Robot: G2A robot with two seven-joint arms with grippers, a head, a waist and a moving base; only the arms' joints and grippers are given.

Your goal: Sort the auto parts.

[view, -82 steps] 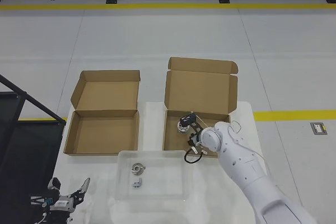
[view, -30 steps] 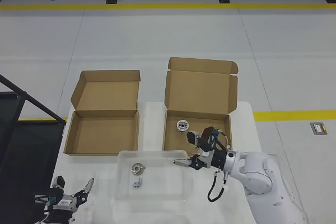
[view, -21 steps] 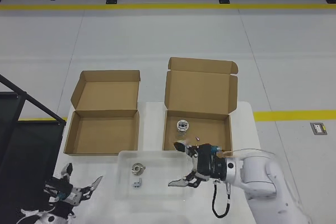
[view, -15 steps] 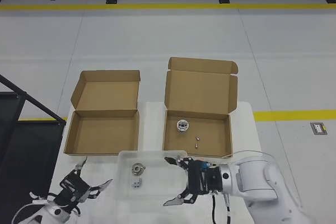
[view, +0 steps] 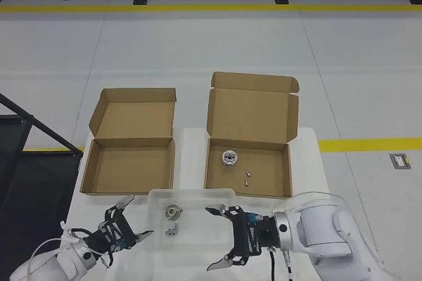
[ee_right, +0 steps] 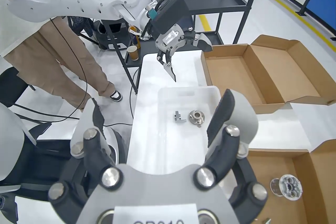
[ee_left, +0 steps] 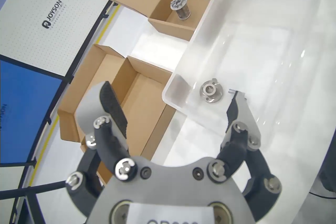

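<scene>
White counter [view: 190, 151] carries everything we work with: a clear bin [view: 193, 191] at the near edge, with two cardboard boxes behind it whose lids are folded back, we judge so that parts can be dropped straight in. We see two pieces left in the bin, a round flange [view: 173, 209] and, just beside it, a small bracket [view: 171, 230]. We find the right box [view: 267, 179] already holding a toothed hub [view: 228, 157] and a couple of small screws [view: 247, 174], while the left box [view: 126, 168] has nothing in it, so we judge the sorting partly done. Our left tool [ee_left: 169, 88] hangs released and holding nothing at the bin's corner nearest the flange. Our right tool [ee_right: 160, 97], likewise spread wide and unladen, hovers over the bin's opposite end, facing both pieces.
</scene>
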